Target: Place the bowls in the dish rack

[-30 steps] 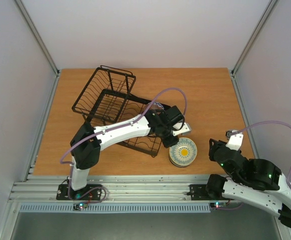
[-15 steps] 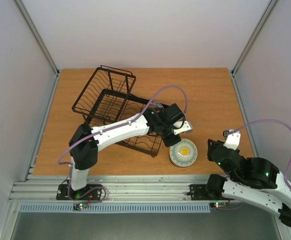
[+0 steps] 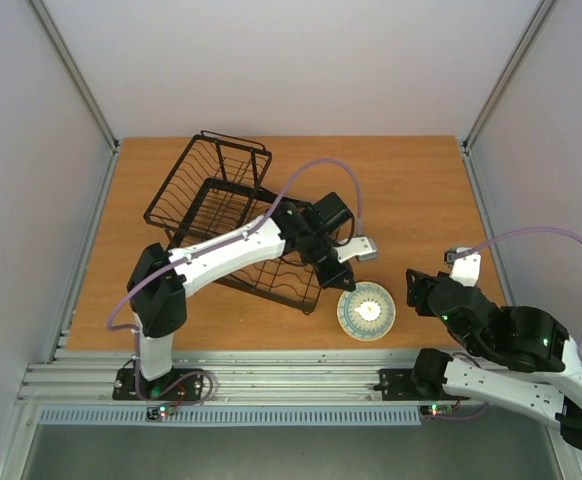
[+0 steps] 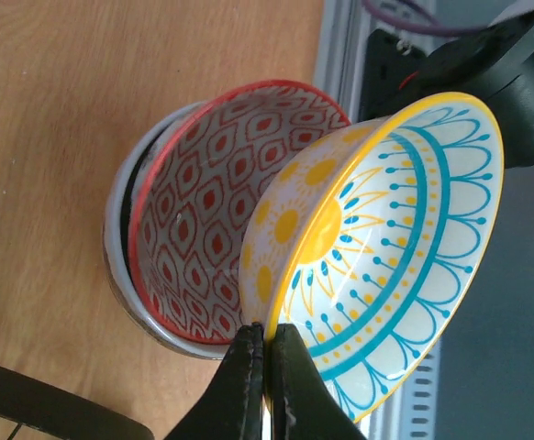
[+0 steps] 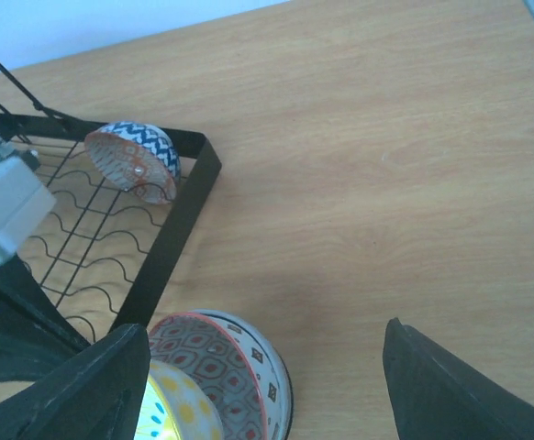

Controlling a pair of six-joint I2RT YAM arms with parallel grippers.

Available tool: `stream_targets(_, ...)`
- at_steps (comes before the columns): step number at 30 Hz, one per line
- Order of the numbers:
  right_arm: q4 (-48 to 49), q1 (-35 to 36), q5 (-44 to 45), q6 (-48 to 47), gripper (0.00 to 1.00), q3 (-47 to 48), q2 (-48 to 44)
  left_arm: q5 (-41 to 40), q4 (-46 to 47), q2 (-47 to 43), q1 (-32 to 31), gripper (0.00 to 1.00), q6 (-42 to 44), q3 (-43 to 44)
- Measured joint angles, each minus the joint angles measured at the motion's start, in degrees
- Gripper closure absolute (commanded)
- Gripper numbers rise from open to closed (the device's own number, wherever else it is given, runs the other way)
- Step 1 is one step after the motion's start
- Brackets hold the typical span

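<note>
My left gripper (image 4: 267, 385) is shut on the rim of the white bowl with a yellow centre and blue rings (image 4: 386, 247). It holds the bowl tilted on edge just over the stack. In the top view that gripper (image 3: 341, 283) is at the rack's near right corner and the bowl (image 3: 367, 312) is beside it. The red-and-white bowl (image 4: 203, 229) lies nested in a white bowl on the table (image 5: 249, 367). A blue patterned bowl (image 5: 134, 160) lies on its side in the black wire dish rack (image 3: 221, 200). My right gripper (image 5: 267, 394) is open and empty, right of the stack (image 3: 418, 292).
The rack's black frame corner (image 5: 171, 234) lies close to the stack's left side. The rack's raised basket end (image 3: 233, 155) points to the back of the wooden table (image 3: 421, 190). The table's metal front rail (image 3: 271, 375) runs just below the stack.
The left gripper has drawn back and to the left, tipping the yellow-centred bowl up off the stack so its inside faces the front rail. The right arm has moved left, nearer the stack.
</note>
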Motion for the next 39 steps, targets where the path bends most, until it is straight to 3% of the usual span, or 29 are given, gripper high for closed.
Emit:
stream_targets(7,3.13,0.00,-2.51,-2.62,0.29,0.20,-1.27,11.76,-0.07,0.00,5.86,0.99,-1.27,-0.63)
stream_targets(12,9.27,0.04,-8.50,-6.27,0.13,0.17,1.16,20.74,0.66,-0.72,9.81,1.00,-2.27,-2.25)
stream_targets(17,18.99,0.07,-14.58,-9.60,0.14,-2.14,4.96,26.73,1.07,-2.32,10.93,0.99,-2.36,-3.32)
stream_targets(25,28.13,0.07,-19.32,-11.13,0.15,-4.46,2.05,38.32,6.05,-6.62,15.63,1.00,-4.50,-6.56)
stream_targets(30,30.56,0.07,-20.72,-11.10,0.15,-4.46,0.26,40.79,9.07,-7.93,18.78,0.99,-6.56,-8.46)
stream_targets(39,34.82,0.07,-23.82,-10.78,0.11,-6.75,-0.07,41.44,9.94,-7.93,19.04,1.00,-6.91,-8.96)
